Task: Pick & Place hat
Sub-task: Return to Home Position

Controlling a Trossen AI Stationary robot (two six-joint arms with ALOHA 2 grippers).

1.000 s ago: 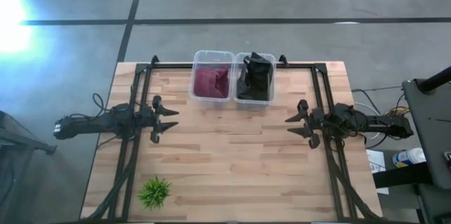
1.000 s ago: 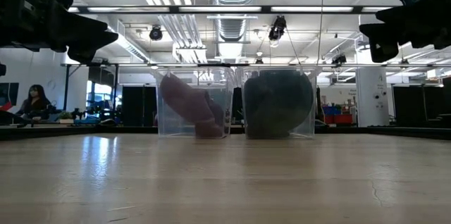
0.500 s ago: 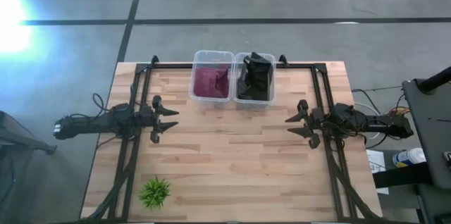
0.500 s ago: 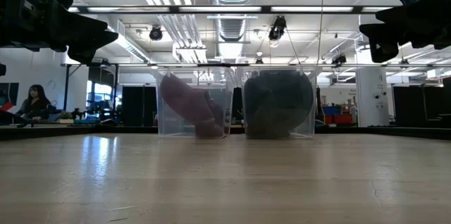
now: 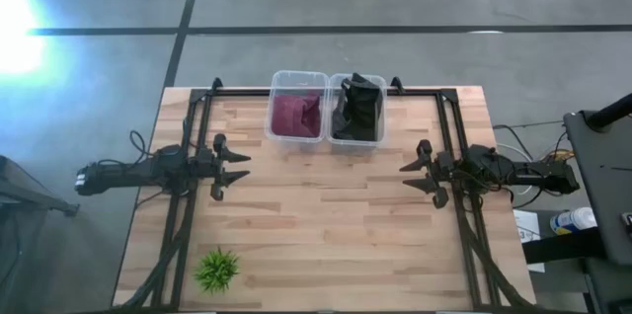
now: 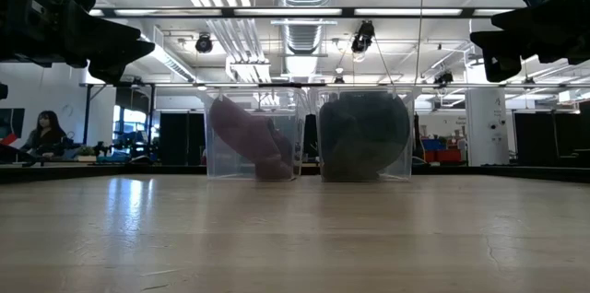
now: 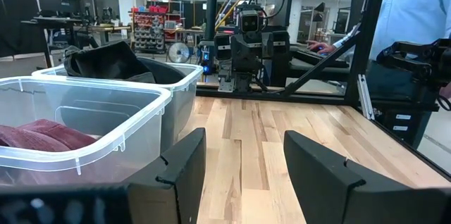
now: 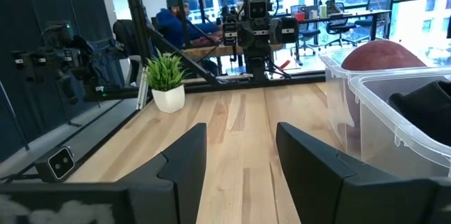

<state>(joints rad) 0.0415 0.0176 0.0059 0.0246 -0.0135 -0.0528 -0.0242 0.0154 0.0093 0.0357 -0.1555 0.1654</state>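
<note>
A maroon hat lies in the left clear bin, and a black hat lies in the right clear bin; both bins stand at the table's far edge. My left gripper hovers open over the table's left side, pointing right, clear of the bins. My right gripper hovers open over the right side, pointing left. In the left wrist view the maroon hat and black hat show in their bins; the right wrist view shows the maroon hat and black hat.
A small potted green plant stands near the table's near left corner. Black frame rails run along the left, right and far sides. Bare wood lies between the grippers. A person sits in the room beyond.
</note>
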